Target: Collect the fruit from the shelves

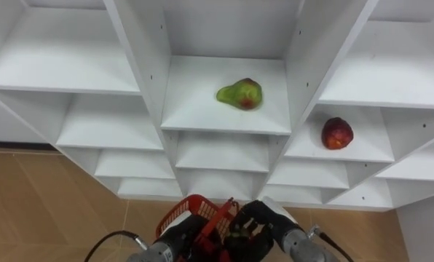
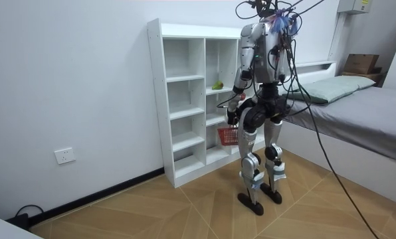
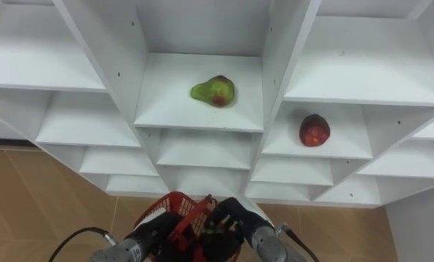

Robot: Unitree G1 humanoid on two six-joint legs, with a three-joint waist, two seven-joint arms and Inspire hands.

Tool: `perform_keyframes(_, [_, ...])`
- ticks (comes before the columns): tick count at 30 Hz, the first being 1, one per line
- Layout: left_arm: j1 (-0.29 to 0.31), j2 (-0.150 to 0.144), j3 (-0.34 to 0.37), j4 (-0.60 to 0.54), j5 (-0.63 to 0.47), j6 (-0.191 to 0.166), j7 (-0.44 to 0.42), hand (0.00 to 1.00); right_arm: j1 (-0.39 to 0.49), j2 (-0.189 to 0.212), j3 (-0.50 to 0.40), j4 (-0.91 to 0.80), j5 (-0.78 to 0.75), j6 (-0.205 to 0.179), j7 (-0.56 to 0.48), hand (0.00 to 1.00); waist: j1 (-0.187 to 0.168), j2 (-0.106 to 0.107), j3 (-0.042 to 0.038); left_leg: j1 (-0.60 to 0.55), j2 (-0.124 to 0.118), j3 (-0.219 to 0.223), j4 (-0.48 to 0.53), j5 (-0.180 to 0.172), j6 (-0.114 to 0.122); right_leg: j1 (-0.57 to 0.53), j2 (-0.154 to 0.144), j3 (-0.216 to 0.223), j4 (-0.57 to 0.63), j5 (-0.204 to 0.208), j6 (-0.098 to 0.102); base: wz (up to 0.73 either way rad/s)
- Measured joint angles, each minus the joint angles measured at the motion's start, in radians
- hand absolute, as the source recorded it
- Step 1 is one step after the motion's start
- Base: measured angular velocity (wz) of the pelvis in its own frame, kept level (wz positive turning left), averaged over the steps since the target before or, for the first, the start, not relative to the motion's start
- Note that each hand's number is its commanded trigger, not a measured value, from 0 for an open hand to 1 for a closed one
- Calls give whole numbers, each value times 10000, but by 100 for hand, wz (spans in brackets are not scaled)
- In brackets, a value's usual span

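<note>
White closet (image 1: pixel 195 102) beside a bed (image 2: pixel 357 113) holds a pear (image 1: pixel 240 94) and, seemingly, an apple (image 1: pixel 337 133).

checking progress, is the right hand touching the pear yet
Apart. In the left eye view the right hand is down at the red basket, while the pear lies alone on its shelf.

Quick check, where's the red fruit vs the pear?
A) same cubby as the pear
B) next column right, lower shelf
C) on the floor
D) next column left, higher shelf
B: the red fruit sits alone on a shelf in the column to the right of the pear, and lower than it.
</note>
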Motion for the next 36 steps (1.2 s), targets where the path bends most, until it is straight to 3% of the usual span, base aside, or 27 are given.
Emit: perform_keyframes(36, [10, -21, -200, 32, -13, -94, -3, 100, -5, 11, 19, 232, 8, -198, -59, 0, -25, 65, 12, 33, -4, -28, -29, 2, -2, 14, 6, 47, -16, 0, 0, 0])
